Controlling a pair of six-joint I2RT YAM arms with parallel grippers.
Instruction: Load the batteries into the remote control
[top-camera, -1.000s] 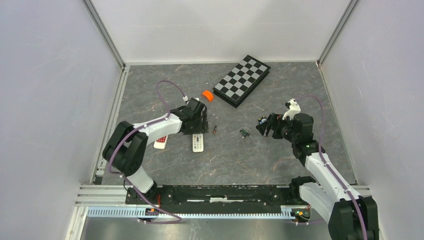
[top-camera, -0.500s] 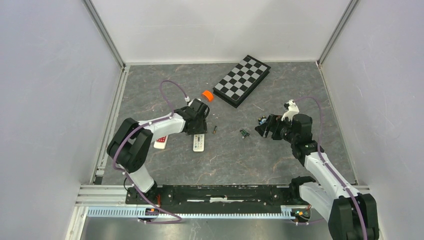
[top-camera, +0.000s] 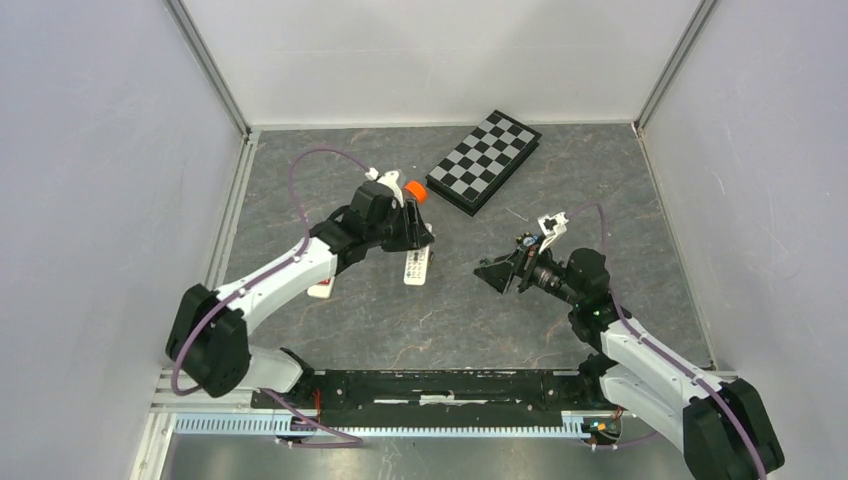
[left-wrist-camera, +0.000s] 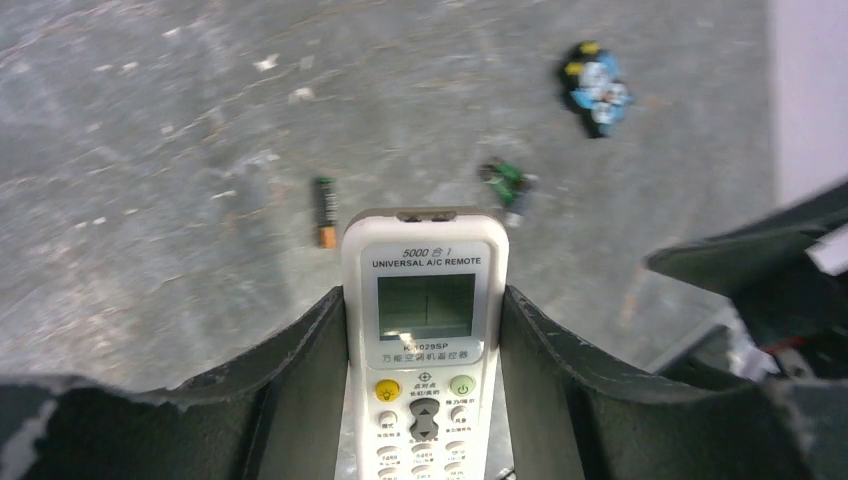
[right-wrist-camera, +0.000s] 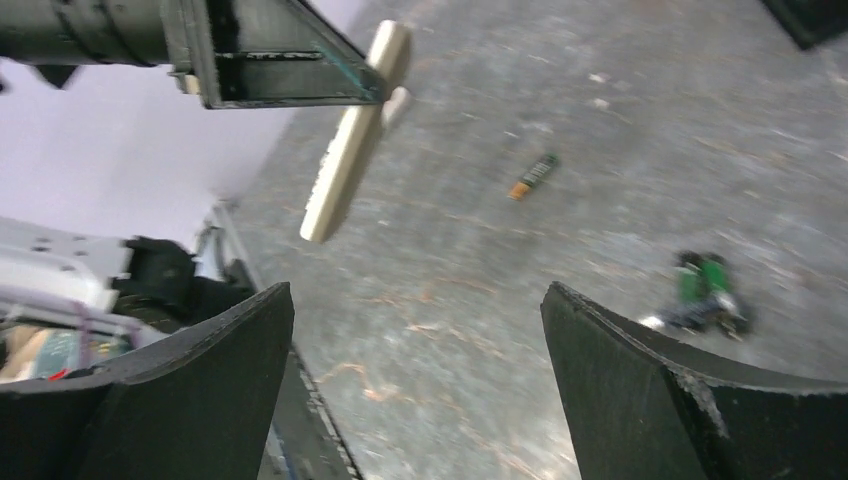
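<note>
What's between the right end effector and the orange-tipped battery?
Nothing: in the right wrist view, bare table separates the open right end effector from the battery.

Grey table (top-camera: 450, 320): chessboard (top-camera: 484, 160), orange roll (top-camera: 415, 191), batteries (left-wrist-camera: 324, 211), gadget (left-wrist-camera: 596, 84).

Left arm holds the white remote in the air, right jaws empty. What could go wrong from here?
1. The left gripper clamps the universal A/C remote only by its side edges, display end jutting beyond the grip; it could slip or twist in the air.
2. The open right gripper hovers near the green batteries, small and lying close together on the table; closing there might scatter them or pinch both.
</note>
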